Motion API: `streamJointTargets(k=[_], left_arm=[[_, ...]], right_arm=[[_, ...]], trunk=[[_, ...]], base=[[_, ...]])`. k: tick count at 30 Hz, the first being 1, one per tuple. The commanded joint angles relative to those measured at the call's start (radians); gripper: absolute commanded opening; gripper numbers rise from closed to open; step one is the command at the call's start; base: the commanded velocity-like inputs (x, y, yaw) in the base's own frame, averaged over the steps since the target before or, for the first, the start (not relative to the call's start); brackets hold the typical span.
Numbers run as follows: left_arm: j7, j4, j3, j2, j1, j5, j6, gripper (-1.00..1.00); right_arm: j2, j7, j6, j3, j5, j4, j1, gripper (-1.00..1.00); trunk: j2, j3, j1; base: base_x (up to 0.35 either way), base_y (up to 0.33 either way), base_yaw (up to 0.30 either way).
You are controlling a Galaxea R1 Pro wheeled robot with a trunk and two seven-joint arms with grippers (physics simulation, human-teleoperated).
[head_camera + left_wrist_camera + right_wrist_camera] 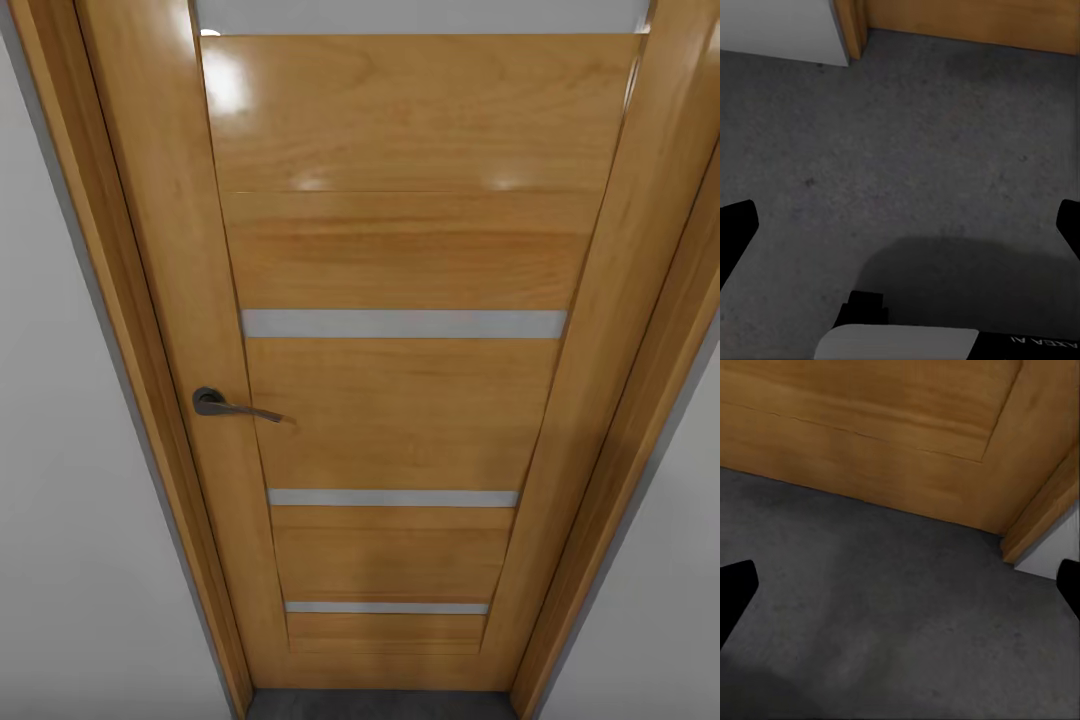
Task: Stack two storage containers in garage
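A shut wooden door [400, 400] with a dark handle [225, 404] stood ahead; both grippers [900, 225] [900, 585] hung wide open over grey concrete floor [930, 150].

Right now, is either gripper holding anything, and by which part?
Nothing is held. The left gripper and right gripper are both open over bare grey floor before a closed wooden door.

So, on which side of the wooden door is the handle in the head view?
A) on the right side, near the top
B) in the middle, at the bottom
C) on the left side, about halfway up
C: the dark lever handle sits at the left edge of the wooden door, about mid-height.
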Motion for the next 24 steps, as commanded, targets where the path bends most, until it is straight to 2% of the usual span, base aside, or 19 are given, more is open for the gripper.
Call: streamJointTargets(k=[1, 2, 3, 6, 14, 21, 24], left_arm=[[0.001, -0.002, 0.004, -0.001, 0.0, -0.001, 0.001, 1.0], [0.001, -0.001, 0.005, -0.001, 0.0, 0.0, -0.001, 1.0], [0.001, -0.001, 0.006, -0.001, 0.0, 0.0, -0.002, 1.0], [0.002, -0.001, 0.009, -0.001, 0.0, 0.001, -0.005, 1.0], [0.015, -0.012, 0.002, -0.003, 0.0, 0.004, -0.025, 1.0], [0.018, -0.009, 0.005, -0.002, 0.0, 0.009, -0.113, 1.0], [0.045, -0.011, 0.003, -0.012, 0.0, 0.034, -0.174, 1.0]], right_arm=[[-0.001, 0.0, -0.044, 0.004, -0.004, 0.014, 0.013, 1.0], [-0.004, 0.0, -0.095, 0.004, -0.004, 0.03, 0.042, 1.0], [-0.006, -0.001, -0.102, 0.004, -0.004, 0.036, 0.056, 1.0], [-0.012, -0.004, -0.102, 0.004, -0.004, 0.053, 0.111, 1.0], [-0.011, -0.009, -0.102, 0.003, -0.003, 0.052, 0.204, 1.0], [-0.006, -0.009, -0.102, 0.003, -0.002, 0.03, 0.215, 1.0], [-0.005, -0.009, -0.102, 0.004, -0.001, 0.023, 0.216, 1.0]], trunk=[[0.0, -0.001, 0.0], [0.0, -0.001, 0.0], [0.0, -0.001, 0.0], [0.0, -0.001, 0.0], [0.0, -0.001, 0.0], [0.0, -0.001, 0.0], [0.0, -0.001, 0.0]], base=[[0.0, 0.0, 0.0], [0.0, 0.0, 0.0], [0.0, 0.0, 0.0], [0.0, 0.0, 0.0], [0.0, 0.0, 0.0], [0.0, 0.0, 0.0], [0.0, 0.0, 0.0]])
